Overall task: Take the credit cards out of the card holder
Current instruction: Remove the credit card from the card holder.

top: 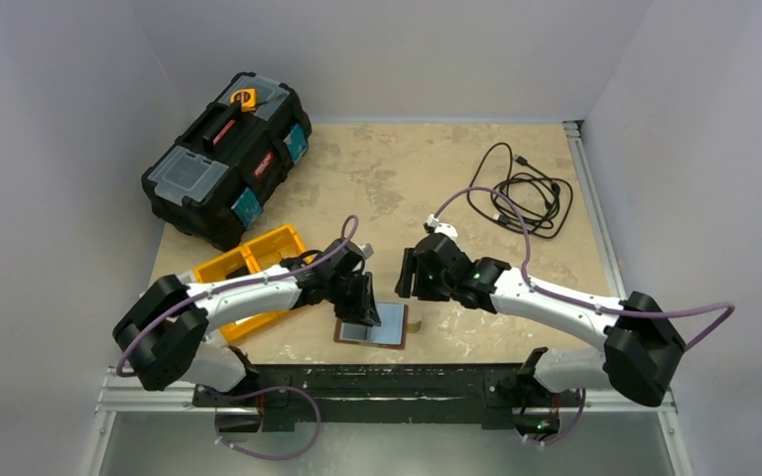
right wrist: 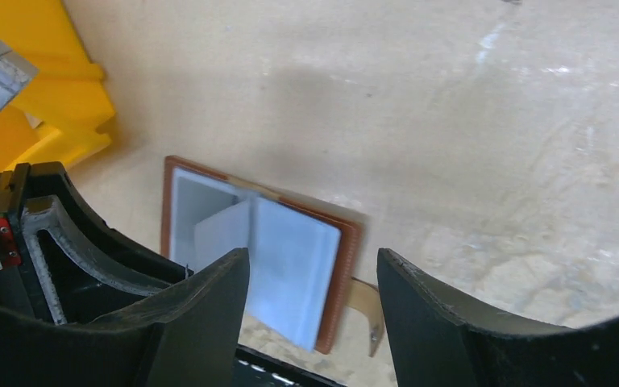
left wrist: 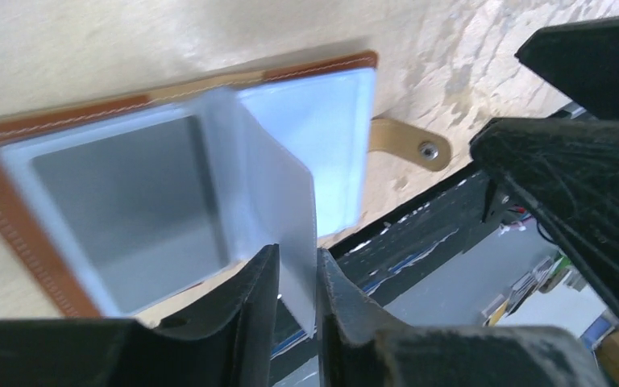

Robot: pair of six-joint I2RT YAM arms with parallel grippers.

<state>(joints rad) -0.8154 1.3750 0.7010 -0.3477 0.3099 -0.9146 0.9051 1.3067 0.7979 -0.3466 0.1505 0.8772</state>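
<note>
The card holder (top: pixel 387 327) lies open near the table's front edge, brown-bordered and pale grey-blue inside. It also shows in the left wrist view (left wrist: pixel 129 185) and the right wrist view (right wrist: pixel 298 258). Its snap tab (left wrist: pixel 419 147) sticks out to the right. My left gripper (top: pixel 362 309) is shut on a pale grey-blue leaf (left wrist: pixel 278 193) standing up from the holder's middle (left wrist: pixel 297 282). I cannot tell whether this leaf is a card or an inner sleeve. My right gripper (top: pixel 410 285) is open and empty, hovering just behind the holder's back right corner.
An orange tray (top: pixel 248 260) sits left of the holder, behind my left arm. A black toolbox (top: pixel 226 159) stands at the back left. A black cable (top: pixel 521 193) lies coiled at the back right. The black base rail (top: pixel 377 377) runs along the front edge.
</note>
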